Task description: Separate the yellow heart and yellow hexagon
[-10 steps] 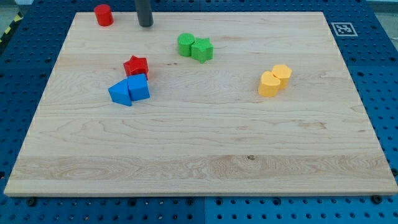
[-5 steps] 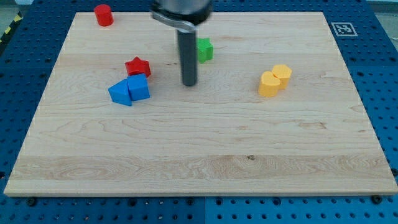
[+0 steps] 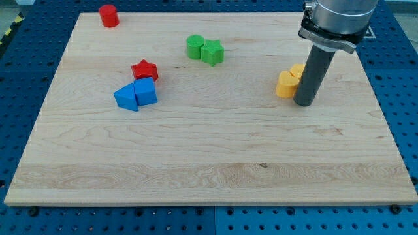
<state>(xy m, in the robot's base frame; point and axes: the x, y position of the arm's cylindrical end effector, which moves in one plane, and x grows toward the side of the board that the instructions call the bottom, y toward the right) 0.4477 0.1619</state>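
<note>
A pale wooden board [image 3: 209, 150] is lying on a blue perforated table [image 3: 19, 78], with a black-and-white marker tag [image 3: 361, 30] sitting at the board's top right corner. My tip [image 3: 304, 103] is resting on the board at the view's right, just beside the yellow pair and on their right; this rod is carrying no jaws, so none are opening or closing. The yellow heart [image 3: 285, 84] is sitting just left of the rod, and the yellow hexagon [image 3: 298, 70] is peeking out behind it, touching the heart and partly hidden. Well apart to the left, a green cylinder [image 3: 194, 46] and green star [image 3: 212, 52] are touching. Farther left, a red star [image 3: 144, 69] is sitting just above a blue cube [image 3: 145, 92] and blue triangle [image 3: 125, 98]. A red cylinder [image 3: 108, 15] is standing at the top left.
</note>
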